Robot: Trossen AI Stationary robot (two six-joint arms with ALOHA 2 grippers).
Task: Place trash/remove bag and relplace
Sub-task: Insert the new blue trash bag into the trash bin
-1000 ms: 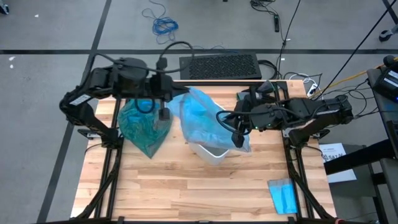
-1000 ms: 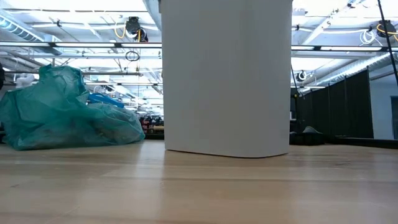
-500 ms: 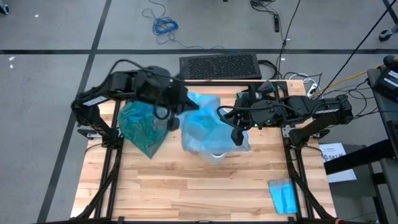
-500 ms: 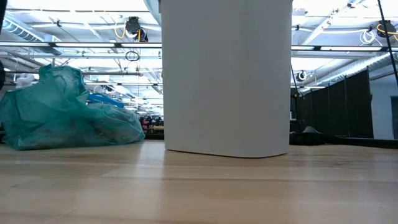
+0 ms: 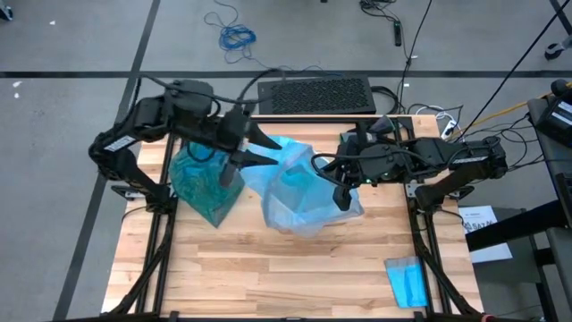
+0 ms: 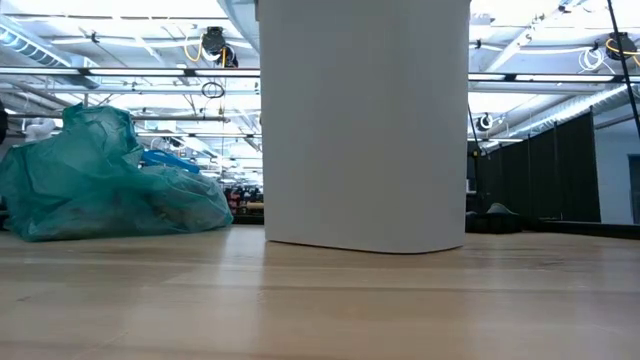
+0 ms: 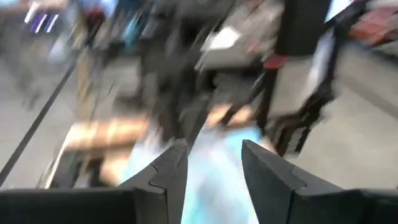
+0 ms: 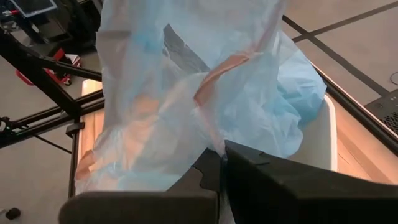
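The teal-green bag lies bunched on the table at the left, its underside on the wood. The trash is hidden. A paler sky-blue bag drapes over the white bin at mid-table. My left gripper is open at the pale bag's left side, and blurred pale plastic shows beyond its fingers. My right gripper is shut on the pale bag at the bin's right side. My left gripper stands open by the pale bag's left edge; whether it touches the plastic I cannot tell. My right gripper pinches a gathered bit of the pale bag's plastic between its two fingers. It comes from the table's right, slanting down. The bag hangs slack over the bin.
A small flat folded blue sheet lies at the near right corner. A black keyboard sits just beyond the far edge. Bare wood spreads across the near half of the table.
My left gripper swung toward the bin and drew back, its wrist turning, and its fingers have parted. The pale bag's left part, held up before, has sunk and spread over the bin, whose white rim is now mostly hidden from above. The teal bag stayed put.
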